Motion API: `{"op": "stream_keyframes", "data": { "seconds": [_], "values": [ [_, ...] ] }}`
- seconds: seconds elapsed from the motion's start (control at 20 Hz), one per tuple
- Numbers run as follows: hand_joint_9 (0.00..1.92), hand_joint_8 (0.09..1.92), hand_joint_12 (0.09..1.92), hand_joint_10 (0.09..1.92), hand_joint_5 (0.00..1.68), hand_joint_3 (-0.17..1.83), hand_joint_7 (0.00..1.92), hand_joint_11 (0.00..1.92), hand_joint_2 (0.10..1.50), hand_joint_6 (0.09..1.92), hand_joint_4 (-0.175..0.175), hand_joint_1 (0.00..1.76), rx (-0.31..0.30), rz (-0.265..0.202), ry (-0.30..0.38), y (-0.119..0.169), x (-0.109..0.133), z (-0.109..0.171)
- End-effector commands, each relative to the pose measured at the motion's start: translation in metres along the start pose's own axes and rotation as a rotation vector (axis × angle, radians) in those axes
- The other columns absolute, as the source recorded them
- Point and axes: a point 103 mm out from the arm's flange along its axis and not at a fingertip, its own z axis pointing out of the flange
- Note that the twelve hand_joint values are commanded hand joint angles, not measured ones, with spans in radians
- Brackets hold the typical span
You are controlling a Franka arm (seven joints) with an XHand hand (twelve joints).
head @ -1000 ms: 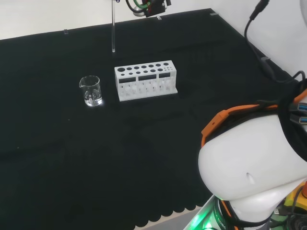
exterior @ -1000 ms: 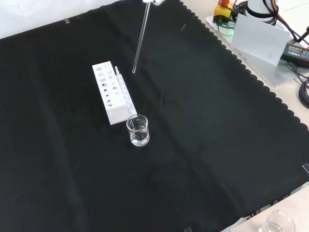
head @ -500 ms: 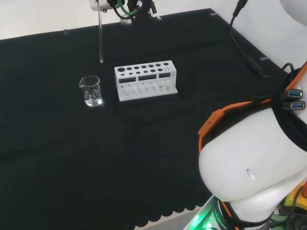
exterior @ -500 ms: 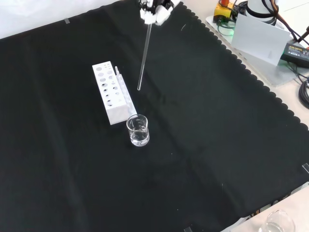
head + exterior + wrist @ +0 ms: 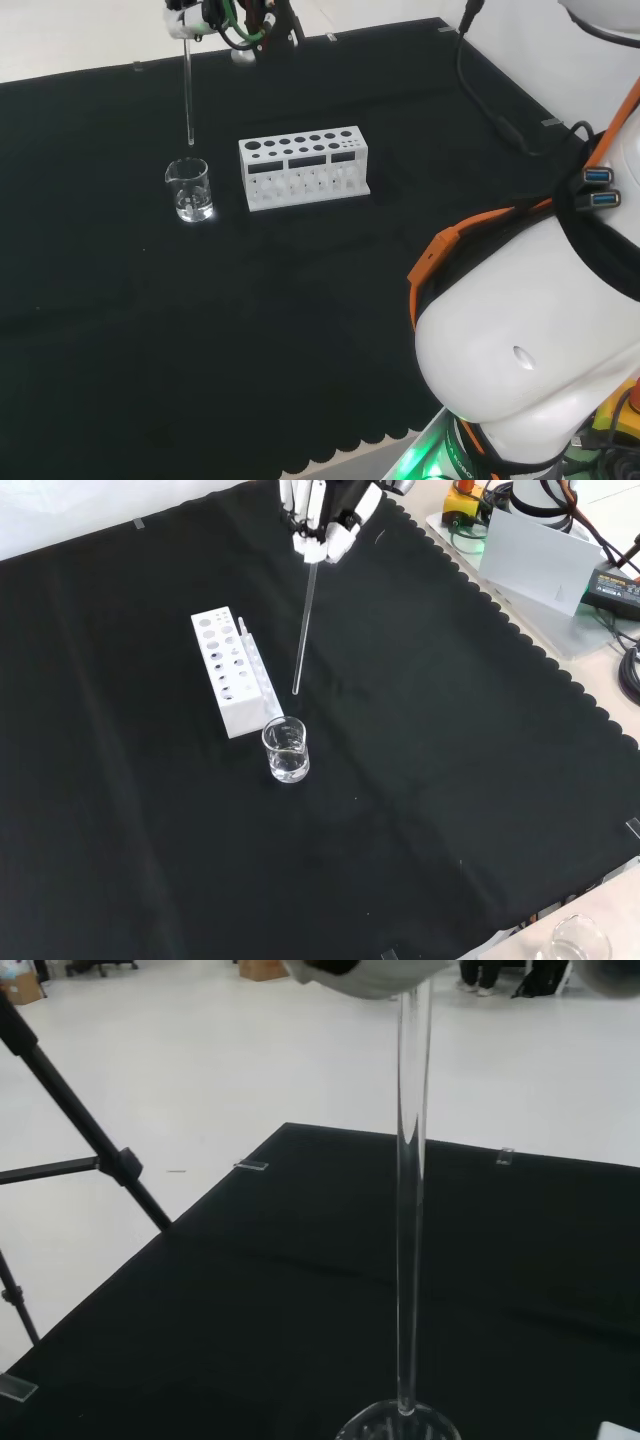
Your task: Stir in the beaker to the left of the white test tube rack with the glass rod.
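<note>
Hand, fingers pinched on the glass rod, which hangs upright beneath it, tip just above the beaker.

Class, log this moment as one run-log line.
hand: shut on glass rod | rod: upright, tip above beaker | stirring: not begun

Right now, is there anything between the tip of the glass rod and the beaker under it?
No. In the head view the glass rod, held by the hand, ends above the beaker with only open air between them.
</note>
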Motion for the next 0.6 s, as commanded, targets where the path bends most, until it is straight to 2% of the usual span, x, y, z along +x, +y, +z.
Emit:
{"op": "stream_keyframes", "data": {
  "seconds": [0.05, 0.6],
  "values": [
    [1.75, 0.26, 0.56, 0.32, 1.46, -0.17, 1.51, 1.61, 1.02, 0.09, -0.123, 1.33, 0.002, -0.033, 0.008, 0.012, 0.008, 0.013],
    [1.75, 0.26, 0.56, 0.32, 1.46, -0.17, 1.51, 1.61, 1.02, 0.09, -0.124, 1.33, 0.004, -0.05, 0.032, 0.025, 0.004, 0.042]
  ]
}}
